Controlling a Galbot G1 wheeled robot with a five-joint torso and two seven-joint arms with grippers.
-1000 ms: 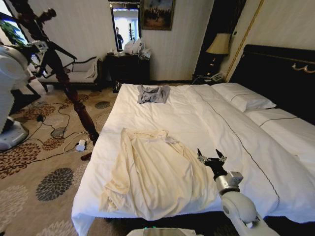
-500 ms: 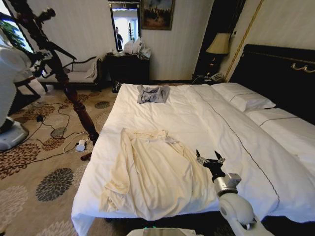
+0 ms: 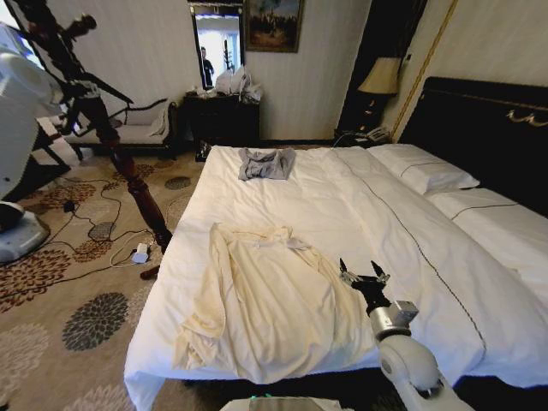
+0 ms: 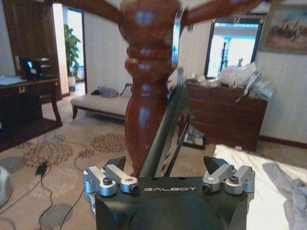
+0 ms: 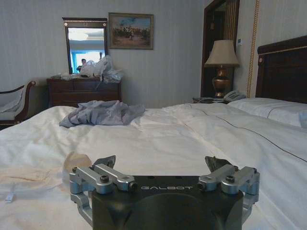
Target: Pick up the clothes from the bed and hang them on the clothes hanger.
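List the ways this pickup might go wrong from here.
1. The right pincer, open, sits over the clothes' edge beside the white duvet; it may pinch bedding too.
2. The garment lies spread and crumpled, so a single grip may lift it bunched.
3. The left pincer sits close to the wooden post and may knock it.

Pale striped walls [image 3: 145, 43] close the room. The floor is beige carpet [image 3: 60, 291] with dark flower medallions, and cables [image 3: 94, 248] trail across it. A dark dresser [image 3: 224, 120] stands against the far wall under a mirror [image 3: 216, 43] and a framed painting [image 3: 274, 24]. A cushioned bench [image 3: 137, 128] sits to its left. An unlit lamp [image 3: 381, 79] stands in the corner.
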